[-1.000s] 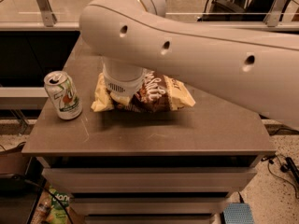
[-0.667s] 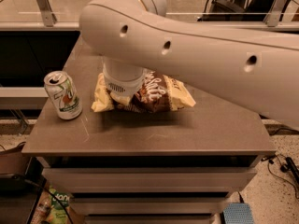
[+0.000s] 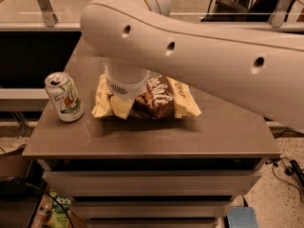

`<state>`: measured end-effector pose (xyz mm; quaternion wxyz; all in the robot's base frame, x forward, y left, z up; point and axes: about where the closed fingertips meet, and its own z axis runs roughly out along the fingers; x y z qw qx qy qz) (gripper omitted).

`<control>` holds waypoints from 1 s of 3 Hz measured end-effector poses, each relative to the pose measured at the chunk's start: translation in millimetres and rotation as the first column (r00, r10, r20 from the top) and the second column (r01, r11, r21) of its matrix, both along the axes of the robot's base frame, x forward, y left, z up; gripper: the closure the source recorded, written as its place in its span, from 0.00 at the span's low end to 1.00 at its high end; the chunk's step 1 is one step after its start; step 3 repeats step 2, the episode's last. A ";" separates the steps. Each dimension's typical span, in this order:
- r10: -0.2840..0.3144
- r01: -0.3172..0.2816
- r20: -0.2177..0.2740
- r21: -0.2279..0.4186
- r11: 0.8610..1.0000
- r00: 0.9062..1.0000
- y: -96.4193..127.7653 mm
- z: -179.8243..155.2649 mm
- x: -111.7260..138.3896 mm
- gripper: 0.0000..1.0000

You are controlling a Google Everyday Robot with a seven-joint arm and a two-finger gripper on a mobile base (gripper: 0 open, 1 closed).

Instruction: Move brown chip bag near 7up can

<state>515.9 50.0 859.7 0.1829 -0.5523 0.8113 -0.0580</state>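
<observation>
Camera view, gripper [image 3: 122, 104]: down on the bag's left end; clenched or released, cannot tell.
brown chip bag [image 3: 159, 99]: flat at bench [image 3: 213, 132] middle, likely close enough already.
7up can [image 3: 65, 97]: upright by the left edge, the goal marker.

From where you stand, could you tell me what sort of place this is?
Probably an office or lab snack area: grey cabinet top with 7up can, brown chip bag, the gripper down at the bag.
</observation>
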 end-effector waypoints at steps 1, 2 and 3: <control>0.000 0.000 0.003 0.000 1.000 1.000 -0.4 1.5 -0.6 0.00; 0.000 0.000 0.003 0.000 1.000 1.000 -0.4 1.5 -0.7 0.00; 0.000 0.000 0.003 0.000 1.000 1.000 -0.4 1.5 -0.7 0.00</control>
